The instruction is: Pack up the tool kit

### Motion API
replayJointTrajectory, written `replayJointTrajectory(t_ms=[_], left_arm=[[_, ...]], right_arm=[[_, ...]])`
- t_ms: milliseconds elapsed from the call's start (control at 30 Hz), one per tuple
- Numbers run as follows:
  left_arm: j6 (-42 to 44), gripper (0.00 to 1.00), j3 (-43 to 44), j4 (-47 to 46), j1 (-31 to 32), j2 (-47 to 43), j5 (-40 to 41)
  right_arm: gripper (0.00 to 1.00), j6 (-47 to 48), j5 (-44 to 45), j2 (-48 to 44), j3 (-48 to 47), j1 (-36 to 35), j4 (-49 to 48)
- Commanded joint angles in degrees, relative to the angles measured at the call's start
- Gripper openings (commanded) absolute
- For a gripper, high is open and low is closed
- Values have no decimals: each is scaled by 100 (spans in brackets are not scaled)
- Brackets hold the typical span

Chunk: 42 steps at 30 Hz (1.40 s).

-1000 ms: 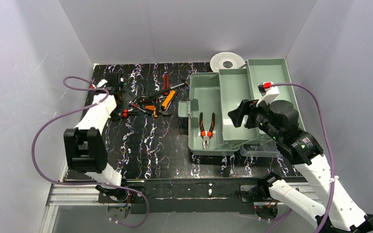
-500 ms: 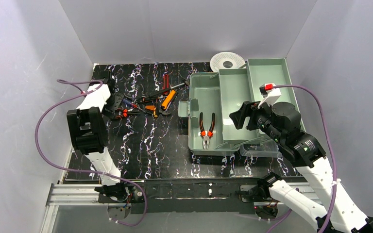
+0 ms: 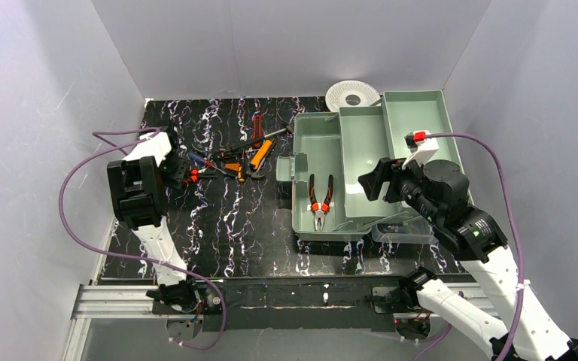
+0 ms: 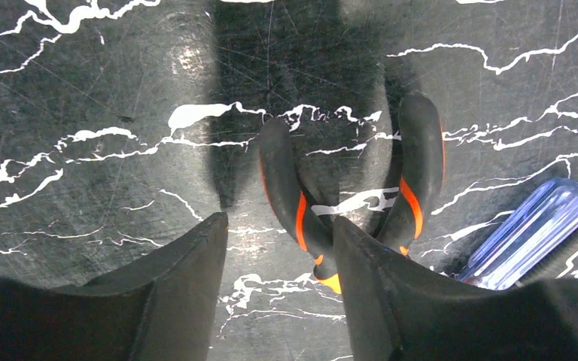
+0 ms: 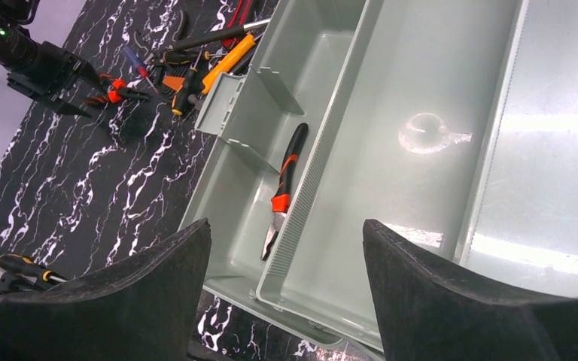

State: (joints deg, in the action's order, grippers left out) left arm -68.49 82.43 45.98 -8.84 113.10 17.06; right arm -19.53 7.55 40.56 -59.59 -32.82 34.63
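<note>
- Pickup of the loose pliers (image 4: 420, 150) looks like the step in hand. Their black-and-orange handles lie on the black marbled worktop (image 3: 226, 226) near its left edge, with the left gripper (image 4: 278, 233) down over them.
- Left gripper jaws stand part-way apart, with 1 handle between them, not yet clamped.
- Right gripper (image 5: 286, 226) hangs wide open and empty above the pale-green tool kit box (image 3: 361, 139). The box sits open at the worktop's far right corner, with 1 long-nose pliers (image 3: 318, 203) inside.
- Next move likely calls for clamping the handle, lifting clear of the blue screwdriver handle (image 4: 530, 233) beside it, and carrying across to the box.
- No brand, label or writing is legible; a round moulded mark (image 5: 425, 135) on the box floor cannot be read.
</note>
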Motion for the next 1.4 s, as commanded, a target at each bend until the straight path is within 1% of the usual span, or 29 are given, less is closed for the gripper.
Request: replayJointTrajectory(t_ms=[0,33,67,100,133,167,200,367,433,533,600,633,667,733,833,867,933,1033,1133,1367], left_arm=[[-158,49,-191,104,-149,163,-219],[-149,46,-217,76,-171,198,-318],[-137,39,-245,76,-190,194,-377],[-128,29,-283,71,-188,159,-376],[-129,17,-338,40,-195,64,-359],[-130,6,-439,-25,-183,-68,-339],[-123,0,-542,-102,-186,-226,-321],[41,0,-842,-151,-109,-1106,-172],[203,0,-898,-234,-24,-1488,-237],[608,0,-851,-515,249,-2051,-424],[937,0,-745,-817,602,-2385,-562],[1201,0,-736,-1126,755,-2605,-714],[1451,0,-759,-1475,1020,-2755,-1069],[1876,0,-968,-2285,1315,-3016,-1907],[1960,0,-1318,-3547,1625,-3182,-3393],[1953,0,-1350,-3781,1735,-3169,-3789],[2016,0,-1288,-3946,2027,-3067,-4314],[2248,0,-1200,-4104,2504,-2965,-4747],[2386,0,-1182,-4325,2913,-2913,-4943],[2456,0,-1088,-5231,3515,-2808,-5478]], right_arm=[[81,17,145,-130,-187,-27,-70],[81,5,134,-138,-180,-29,-71],[81,1,123,-150,-169,-31,-71],[81,-8,124,-161,-155,-26,-64],[81,-8,128,-174,-143,-28,-56],[81,-7,136,-179,-126,-25,-46],[81,-7,158,-193,-123,-31,-38],[81,2,183,-190,-97,-24,-68],[81,10,160,-161,-79,-23,-115],[81,3,38,-57,-20,-23,-261],[81,-11,-113,55,-16,-24,-372],[81,-22,-185,117,-29,-24,-404],[81,-36,-237,174,-41,-21,-431],[81,-51,-324,265,-70,-23,-469],[81,-60,-458,381,-68,-31,-507],[81,-64,-491,406,-50,-24,-528],[81,-78,-572,458,-25,-27,-572],[81,-98,-670,520,-17,-23,-621],[81,-95,-671,508,-17,-27,-645],[80,-35,-542,331,110,-23,-702]])
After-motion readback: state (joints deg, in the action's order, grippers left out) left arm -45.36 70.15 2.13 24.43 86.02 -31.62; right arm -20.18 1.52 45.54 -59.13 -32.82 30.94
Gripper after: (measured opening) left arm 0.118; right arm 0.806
